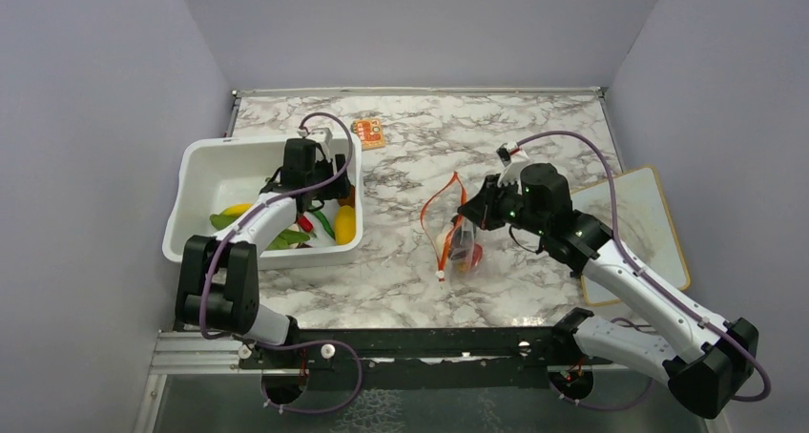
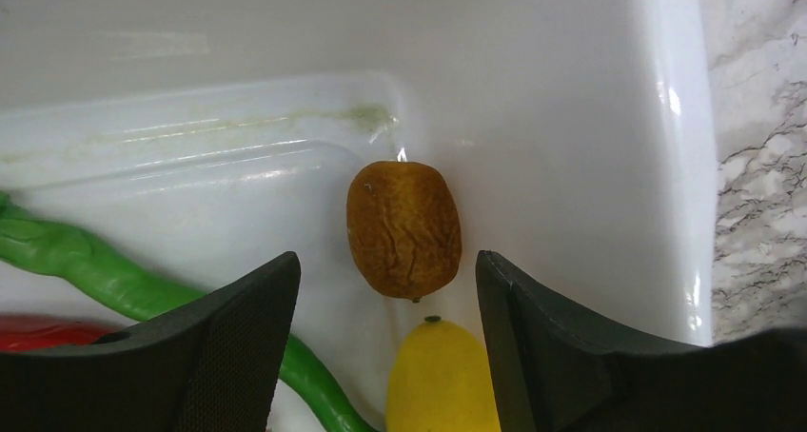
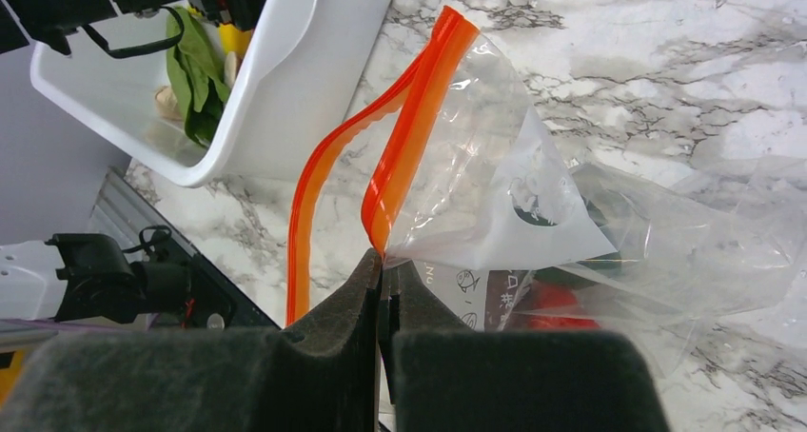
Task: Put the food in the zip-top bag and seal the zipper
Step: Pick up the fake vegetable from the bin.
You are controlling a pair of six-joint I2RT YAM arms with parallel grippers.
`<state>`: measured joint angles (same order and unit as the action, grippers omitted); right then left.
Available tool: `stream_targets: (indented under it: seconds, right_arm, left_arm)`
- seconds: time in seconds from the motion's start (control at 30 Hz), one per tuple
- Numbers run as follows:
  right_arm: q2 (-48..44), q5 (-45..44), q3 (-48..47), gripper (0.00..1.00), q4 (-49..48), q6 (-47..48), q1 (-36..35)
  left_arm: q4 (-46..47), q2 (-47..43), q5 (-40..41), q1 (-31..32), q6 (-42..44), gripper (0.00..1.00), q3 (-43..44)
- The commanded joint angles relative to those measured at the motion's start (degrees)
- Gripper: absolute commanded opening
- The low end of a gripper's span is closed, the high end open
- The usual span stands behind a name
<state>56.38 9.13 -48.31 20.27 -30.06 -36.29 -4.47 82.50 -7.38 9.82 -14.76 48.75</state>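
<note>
My left gripper (image 2: 385, 261) hangs open inside the white tub (image 2: 666, 118). A brown-orange lump (image 2: 403, 227) lies just beyond its fingertips, and a yellow food (image 2: 438, 375) sits below the jaws, close to the right finger. A green chilli (image 2: 86, 265) and a red chilli (image 2: 38, 332) lie to the left. My right gripper (image 3: 385, 261) is shut on the orange-red zipper (image 3: 419, 118) of the clear zip-top bag (image 3: 495, 194), holding the mouth up and open. A red food (image 3: 552, 304) rests inside the bag. From above, the bag (image 1: 465, 242) is mid-table beside the right gripper (image 1: 474, 214).
The tub (image 1: 219, 156) stands at the left with several foods and a green leaf (image 3: 195, 70). A small orange packet (image 1: 368, 133) lies behind it. A white board (image 1: 634, 233) lies at the table's right edge.
</note>
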Motion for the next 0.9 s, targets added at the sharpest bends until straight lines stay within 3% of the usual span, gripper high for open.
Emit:
stream_targets:
  seconds: [0.0,0.47,0.63,0.87]
  right_arm:
    - [-1.5,-3.1,-2.5,0.01,1.4,1.6,-0.2]
    - [-2.1,-2.6,-3.6,0.01,3.9,1.6,-0.2]
    - [-3.2,-2.8,-3.0,0.01,3.9,1.5,-0.2]
    - [-3.2,-2.2,-1.9,0.01,4.0,1.5,-0.2]
  left_arm:
    - [3.1,3.8,-3.9,-0.1,-0.6,0.7,-0.2]
    - [3.0,12.7,-3.0,-0.1,-1.1,0.67,3.3]
    - [2.9,11.7,-1.8,-0.1,-1.0,0.47,3.4]
    - [-0.2,6.7,1.7,-0.1,0.0,0.42,3.4]
